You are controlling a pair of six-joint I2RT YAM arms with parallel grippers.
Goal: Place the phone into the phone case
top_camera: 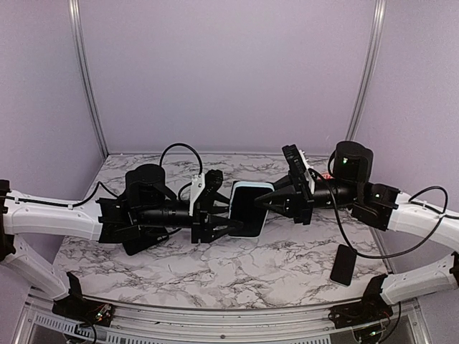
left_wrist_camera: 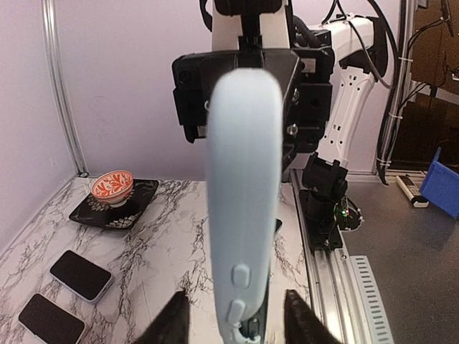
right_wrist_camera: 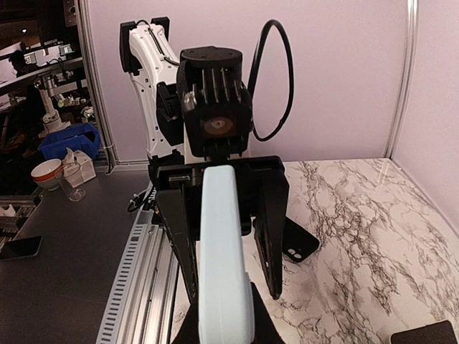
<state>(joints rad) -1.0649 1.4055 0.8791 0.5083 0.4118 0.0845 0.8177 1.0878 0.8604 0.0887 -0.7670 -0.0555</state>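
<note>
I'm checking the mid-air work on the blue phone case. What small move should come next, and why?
Probably close the left hand on the phone case. Its fingers stand either side of the case with gaps showing, so only the right hand, shut on it, carries it. A second grip would steady it for seating the phone.

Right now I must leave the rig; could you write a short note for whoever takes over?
Left end effector: open, fingers on both sides of the light blue phone case, not touching it.
Right end effector: shut on the case, holding it above the table.
Phone: seems inside the case, dark face within the rim; fully seated, I cannot tell.
Left to do: confirm the fit, press if needed.
</note>
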